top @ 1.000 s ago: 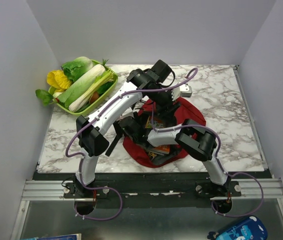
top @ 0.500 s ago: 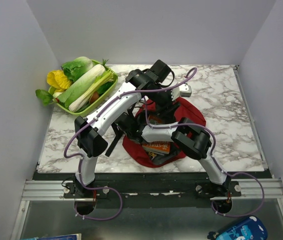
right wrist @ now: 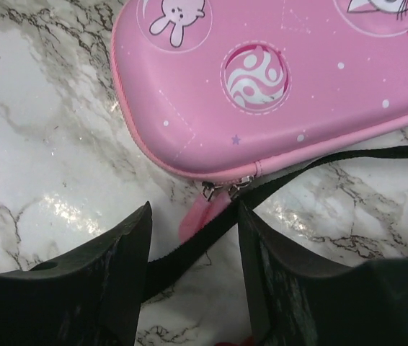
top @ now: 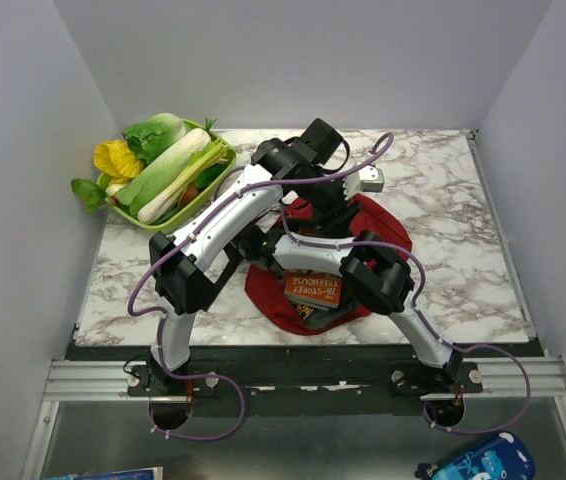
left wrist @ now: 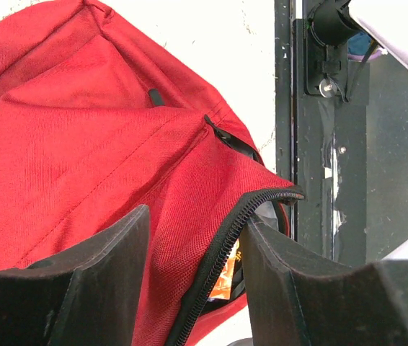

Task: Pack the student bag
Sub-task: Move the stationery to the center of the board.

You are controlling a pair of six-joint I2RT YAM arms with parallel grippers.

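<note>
Marble table (top: pixel 443 210) holds the red bag (left wrist: pixel 81 144) in the middle, unzipped, an orange book (top: pixel 313 288) already inside. Left gripper (left wrist: pixel 189 281) straddles the bag's zipper edge. Right gripper (right wrist: pixel 193 267) straddles a black strap (right wrist: pixel 319 169); I cannot tell if it grips. Pink pencil case (right wrist: pixel 298 72) waits outside, unpacked.

Both arms had white link shells with chunky black joint housings, and each one trailed a thin purple cable that looped out of its base near the bottom of the top view, ran up along the links and was strapped on with small ties. The bases were bolted with visible screws onto a silver aluminium rail across the lower part of the frame. In the wrist views the fingers (left wrist: pixel 110 281) were plain matte black, wedge-shaped plastic filling the bottom edge.
</note>
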